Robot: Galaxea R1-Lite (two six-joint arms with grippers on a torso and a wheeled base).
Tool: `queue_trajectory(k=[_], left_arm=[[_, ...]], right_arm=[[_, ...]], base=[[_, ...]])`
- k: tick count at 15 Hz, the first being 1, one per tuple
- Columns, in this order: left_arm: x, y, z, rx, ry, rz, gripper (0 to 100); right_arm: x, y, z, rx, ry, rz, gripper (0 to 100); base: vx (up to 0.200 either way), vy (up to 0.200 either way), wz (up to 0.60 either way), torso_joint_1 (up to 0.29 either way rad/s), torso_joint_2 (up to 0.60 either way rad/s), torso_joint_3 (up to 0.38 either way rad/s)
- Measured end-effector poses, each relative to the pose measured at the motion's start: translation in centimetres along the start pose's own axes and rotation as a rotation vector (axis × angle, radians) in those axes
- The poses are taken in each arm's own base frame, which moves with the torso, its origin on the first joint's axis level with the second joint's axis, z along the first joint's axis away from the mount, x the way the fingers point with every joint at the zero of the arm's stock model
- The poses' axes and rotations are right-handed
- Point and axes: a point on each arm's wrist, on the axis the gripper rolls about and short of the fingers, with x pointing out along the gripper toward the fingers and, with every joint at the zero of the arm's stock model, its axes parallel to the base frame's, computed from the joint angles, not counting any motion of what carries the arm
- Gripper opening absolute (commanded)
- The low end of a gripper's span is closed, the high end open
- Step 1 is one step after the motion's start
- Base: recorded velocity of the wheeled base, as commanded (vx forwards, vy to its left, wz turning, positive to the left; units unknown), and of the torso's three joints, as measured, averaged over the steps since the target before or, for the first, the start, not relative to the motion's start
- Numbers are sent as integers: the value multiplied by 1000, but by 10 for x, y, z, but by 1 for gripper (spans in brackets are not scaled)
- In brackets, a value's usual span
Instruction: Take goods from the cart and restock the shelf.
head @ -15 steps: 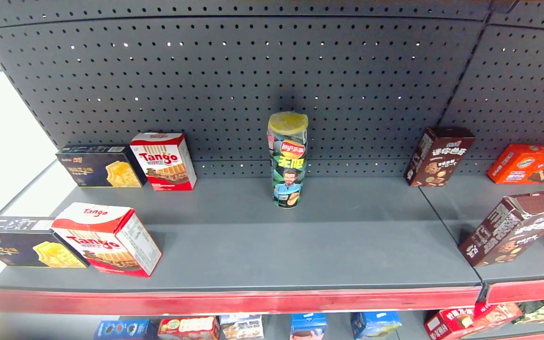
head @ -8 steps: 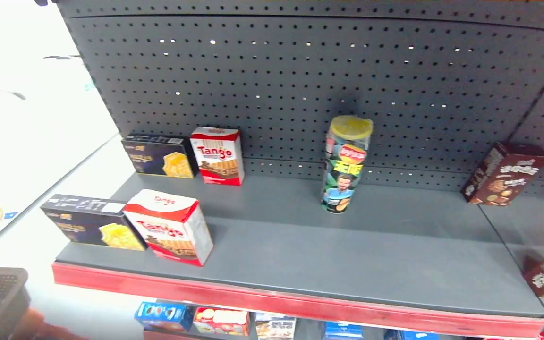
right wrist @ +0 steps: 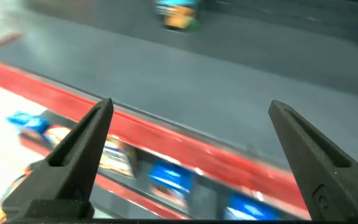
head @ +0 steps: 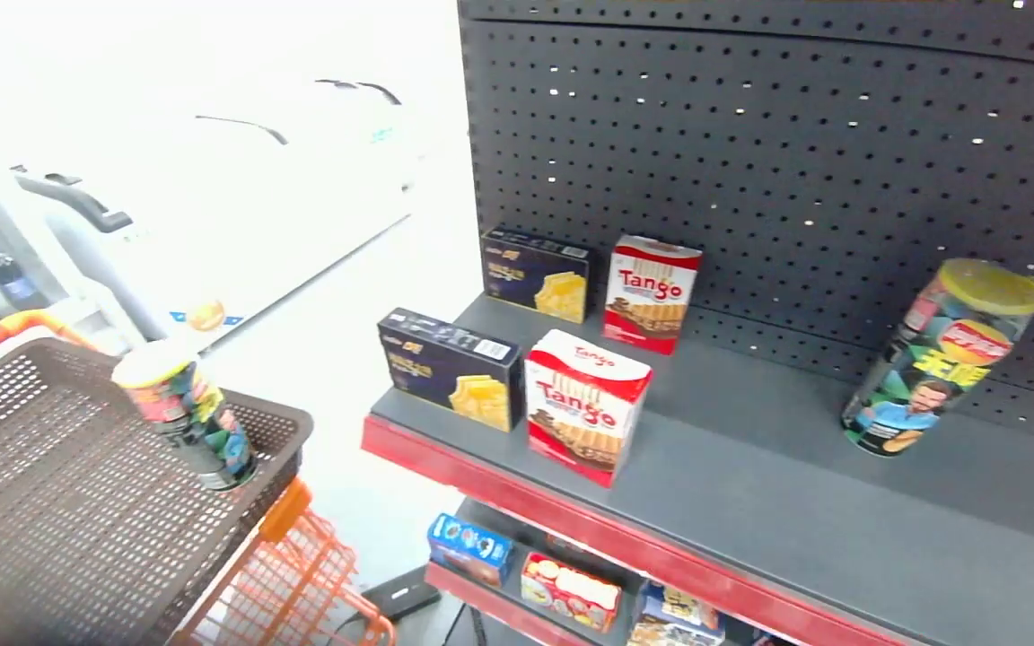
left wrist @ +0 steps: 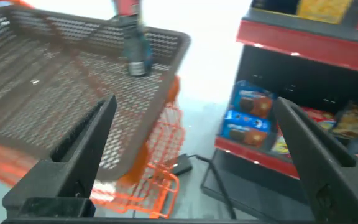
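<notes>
A chip can with a yellow lid (head: 183, 411) stands upright in the brown mesh basket (head: 50, 502) of the orange cart at the lower left; the left wrist view shows that chip can (left wrist: 134, 37) in the basket (left wrist: 48, 93) too. A second chip can (head: 941, 359) stands on the grey shelf (head: 777, 511) at the right, against the pegboard. My left gripper (left wrist: 194, 134) is open, low beside the cart, nothing between its fingers. My right gripper (right wrist: 191, 134) is open before the shelf's red front edge (right wrist: 166, 134), with the chip can (right wrist: 178, 14) beyond it.
Two dark boxes (head: 450, 368) and two red-and-white wafer boxes (head: 584, 404) stand on the shelf's left end. A lower shelf holds several small packs (head: 571, 592). A white chest freezer (head: 212, 215) stands beyond the cart.
The head camera has swung left: the shelf slid to the right of the picture and the cart with its chip can came into view at the lower left.
</notes>
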Motion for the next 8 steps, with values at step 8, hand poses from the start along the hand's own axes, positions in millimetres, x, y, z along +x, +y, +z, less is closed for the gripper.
queue_trajectory(k=[8], left_arm=[[0, 0, 0, 7, 0, -6, 100]], right_arm=[[0, 0, 0, 2, -1, -3, 100]], base=[[0, 0, 0, 0, 0, 0]])
